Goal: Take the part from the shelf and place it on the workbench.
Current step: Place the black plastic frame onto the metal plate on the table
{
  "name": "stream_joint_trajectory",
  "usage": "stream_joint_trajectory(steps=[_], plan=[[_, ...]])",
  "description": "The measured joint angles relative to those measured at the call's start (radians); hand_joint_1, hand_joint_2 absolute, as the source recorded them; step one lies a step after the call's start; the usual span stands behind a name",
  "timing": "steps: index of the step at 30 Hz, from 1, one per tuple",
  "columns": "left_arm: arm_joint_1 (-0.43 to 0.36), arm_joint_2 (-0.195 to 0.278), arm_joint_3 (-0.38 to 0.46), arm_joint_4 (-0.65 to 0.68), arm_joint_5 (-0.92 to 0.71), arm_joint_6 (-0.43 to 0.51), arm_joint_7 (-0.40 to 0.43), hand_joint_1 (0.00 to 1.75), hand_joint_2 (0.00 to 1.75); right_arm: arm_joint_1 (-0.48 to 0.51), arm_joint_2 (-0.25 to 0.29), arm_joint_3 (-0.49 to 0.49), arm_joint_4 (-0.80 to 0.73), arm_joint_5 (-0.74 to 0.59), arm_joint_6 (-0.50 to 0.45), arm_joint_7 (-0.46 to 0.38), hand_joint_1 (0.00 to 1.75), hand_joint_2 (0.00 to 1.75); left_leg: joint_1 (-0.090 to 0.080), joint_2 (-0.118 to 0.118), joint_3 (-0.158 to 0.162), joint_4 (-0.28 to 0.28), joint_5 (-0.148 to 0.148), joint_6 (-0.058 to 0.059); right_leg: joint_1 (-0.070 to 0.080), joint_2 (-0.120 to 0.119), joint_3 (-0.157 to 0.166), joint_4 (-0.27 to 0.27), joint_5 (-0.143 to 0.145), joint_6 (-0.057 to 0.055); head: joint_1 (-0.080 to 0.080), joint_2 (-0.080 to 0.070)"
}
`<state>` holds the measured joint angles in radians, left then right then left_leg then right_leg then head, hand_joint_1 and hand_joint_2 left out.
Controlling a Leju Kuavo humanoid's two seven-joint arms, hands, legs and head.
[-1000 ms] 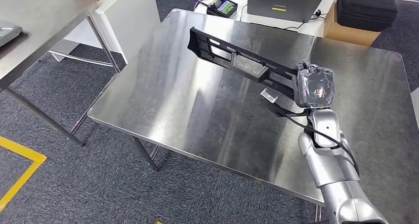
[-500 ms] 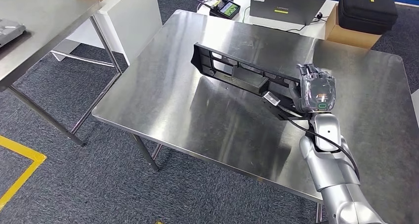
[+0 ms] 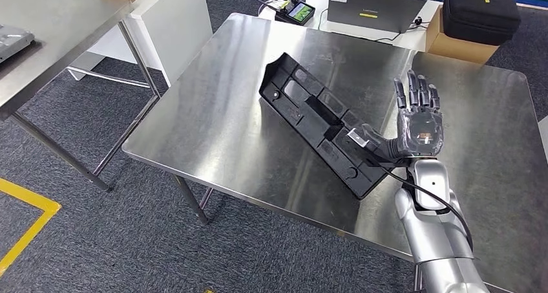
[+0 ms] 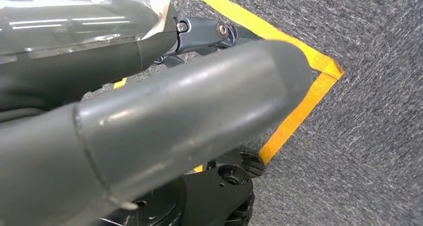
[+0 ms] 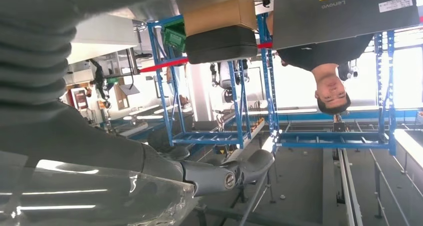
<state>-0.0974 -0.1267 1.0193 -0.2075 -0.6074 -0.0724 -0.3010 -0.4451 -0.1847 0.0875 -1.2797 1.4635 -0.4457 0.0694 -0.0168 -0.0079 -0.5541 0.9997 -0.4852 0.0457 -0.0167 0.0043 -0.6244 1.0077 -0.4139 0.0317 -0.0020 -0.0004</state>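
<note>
The right hand (image 3: 419, 121), fingers spread, holds nothing beside the part (image 3: 316, 121).

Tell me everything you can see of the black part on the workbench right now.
The black part is a long, flat moulded panel, plastic by its look, with ribbed rectangular recesses and a round hole near its far end. It lies on the steel workbench, running diagonally from the middle toward the near edge. The right hand is beside its near end, fingers spread upward; whether the thumb touches it is unclear.

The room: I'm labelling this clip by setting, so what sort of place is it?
Probably a workshop or robot test lab: steel workbench on grey carpet, blue shelving racks behind, and a laptop beside a cardboard box on the next table.
</note>
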Motion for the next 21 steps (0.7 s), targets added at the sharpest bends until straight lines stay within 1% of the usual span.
stream_joint_trajectory(steps=[11, 15, 21], plan=[[0.000, 0.000, 0.000, 0.000, -0.012, 0.000, 0.008, 0.00, 0.00, 0.030, 0.012, -0.020, -0.045, 0.003, 0.060, 0.000, 0.00, 0.00, 0.000, 0.000, 0.001, 0.000, 0.000, 0.000, 0.000, 0.000, 0.000, 0.000, 0.000, 0.000, 0.000, 0.000], [0.000, 0.000, 0.000, 0.000, -0.012, -0.001, 0.008, 0.00, 0.00, 0.028, 0.018, -0.028, -0.046, -0.022, 0.082, -0.002, 0.00, 0.00, 0.000, 0.000, 0.001, 0.000, 0.000, 0.000, 0.000, 0.000, 0.001, 0.000, 0.000, 0.000, 0.000, 0.000], [0.000, 0.000, 0.001, 0.000, -0.012, 0.000, 0.005, 0.00, 0.00, 0.026, 0.027, -0.039, -0.046, -0.059, 0.083, -0.019, 0.00, 0.00, 0.000, 0.000, 0.001, 0.000, 0.000, 0.000, 0.000, 0.000, 0.001, 0.000, 0.000, 0.000, 0.000, 0.000]])
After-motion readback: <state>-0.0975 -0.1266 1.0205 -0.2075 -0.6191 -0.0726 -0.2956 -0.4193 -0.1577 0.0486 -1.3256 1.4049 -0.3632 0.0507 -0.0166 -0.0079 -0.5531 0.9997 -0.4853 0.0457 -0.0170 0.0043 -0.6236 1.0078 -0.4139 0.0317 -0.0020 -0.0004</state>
